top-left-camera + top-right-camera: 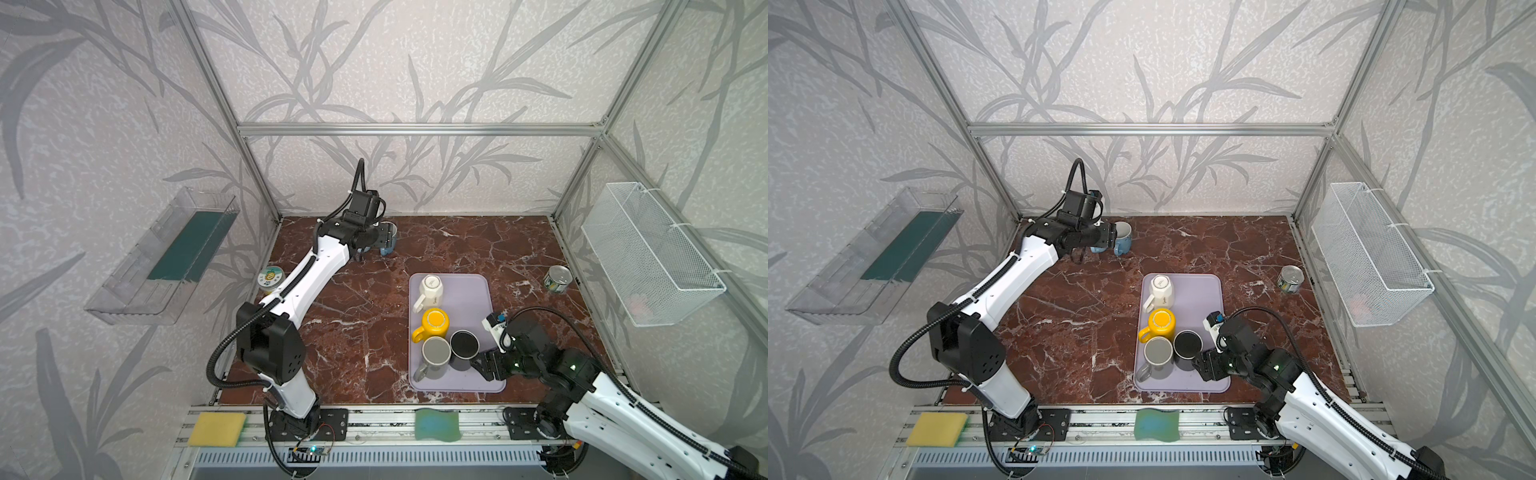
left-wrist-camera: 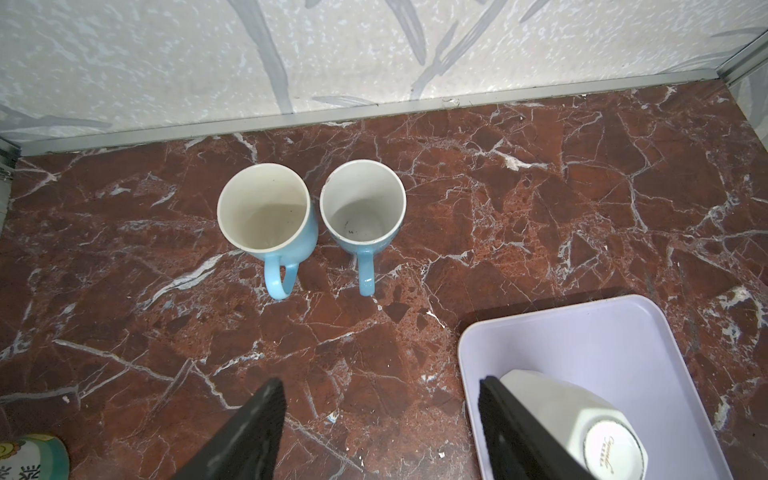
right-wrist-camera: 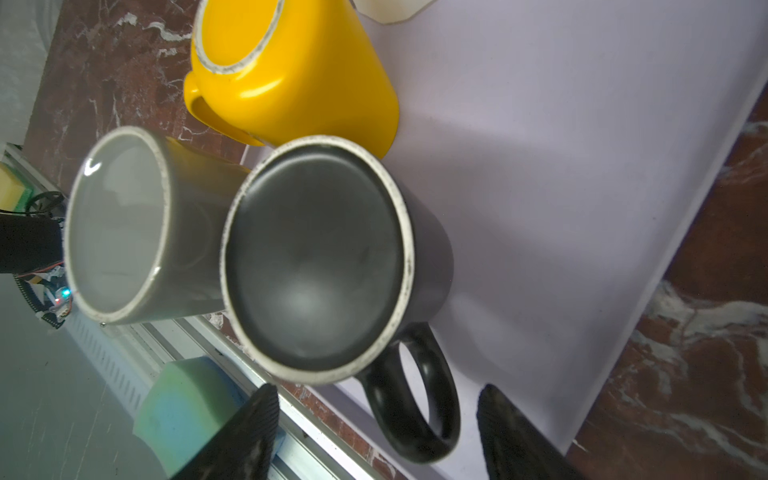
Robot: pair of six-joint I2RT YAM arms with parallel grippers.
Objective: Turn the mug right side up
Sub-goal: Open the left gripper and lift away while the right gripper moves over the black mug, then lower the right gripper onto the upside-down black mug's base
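Note:
A lavender tray (image 1: 478,299) holds several mugs, all bottom up: white (image 1: 432,287), yellow (image 1: 434,324), grey (image 1: 435,353) and black (image 1: 464,345). My right gripper (image 1: 482,366) (image 3: 376,415) is open at the black mug (image 3: 316,257), and its fingertips stand apart on either side of the mug's handle (image 3: 440,399) without touching it. Two light blue mugs (image 2: 266,212) (image 2: 363,203) stand upright near the back wall. My left gripper (image 1: 380,240) (image 2: 380,415) hangs open over bare marble just in front of them, holding nothing.
A tin can (image 1: 557,279) stands at the right edge and a lidded tin (image 1: 270,277) at the left edge. Yellow (image 1: 218,428) and green (image 1: 437,424) sponges lie on the front rail. A wire basket (image 1: 648,253) and a clear bin (image 1: 166,253) hang on the side walls.

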